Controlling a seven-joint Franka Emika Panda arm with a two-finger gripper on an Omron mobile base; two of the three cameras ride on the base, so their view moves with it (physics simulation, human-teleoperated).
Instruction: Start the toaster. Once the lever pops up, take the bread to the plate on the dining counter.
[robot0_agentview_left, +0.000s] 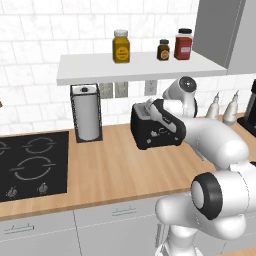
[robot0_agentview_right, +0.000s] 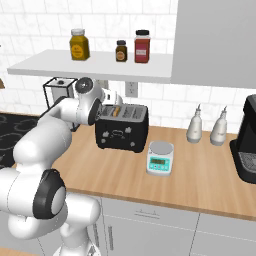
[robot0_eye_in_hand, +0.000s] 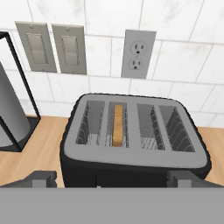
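Kitchen: tiled wall w/ cooktop (robot0_agentview_left: 31, 162); toaster (robot0_agentview_right: 121, 128); coffee machine (robot0_agentview_right: 247, 142).

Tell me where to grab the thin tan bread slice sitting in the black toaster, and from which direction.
Grip the thin tan bread slice by its browner top edge, coming straight down from above. It stands on edge in the second slot from the left in the hand view, sunk within the black boxy toaster, so its flat faces are walled in. The open gripper would likely need its fingers pinching across the slice's thin faces.

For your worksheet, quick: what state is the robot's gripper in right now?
Gripper: open, holding nothing, poised above the toaster, with the bread sitting in a slot.
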